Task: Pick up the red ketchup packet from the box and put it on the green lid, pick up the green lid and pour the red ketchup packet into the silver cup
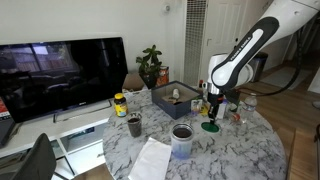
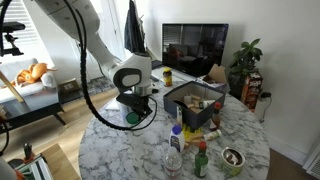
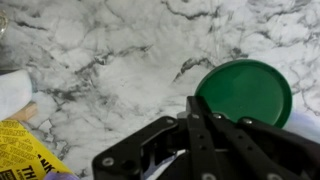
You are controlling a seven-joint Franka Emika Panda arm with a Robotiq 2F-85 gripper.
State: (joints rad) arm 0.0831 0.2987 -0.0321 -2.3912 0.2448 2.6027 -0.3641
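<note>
The green lid [image 3: 245, 92] is held bare above the marble table; it also shows in both exterior views [image 1: 211, 126] [image 2: 133, 118]. My gripper [image 3: 195, 108] holds the lid by its edge [image 1: 211, 112] [image 2: 135, 106]. Its fingers look pressed together, and I see nothing red between them. The red ketchup packet is not visible in any view. The dark slate-blue box [image 1: 160, 97] [image 2: 178, 93] stands beyond the lid with items inside. The silver cup [image 1: 182, 140] [image 2: 232, 158] stands apart from the gripper.
A smaller dark cup [image 1: 134, 125] and a yellow-lidded jar [image 1: 120, 104] stand near the TV side. Bottles [image 2: 175, 150] cluster at one table edge. White paper [image 1: 152, 160] lies by the silver cup. A yellow packet [image 3: 25, 155] lies near the gripper.
</note>
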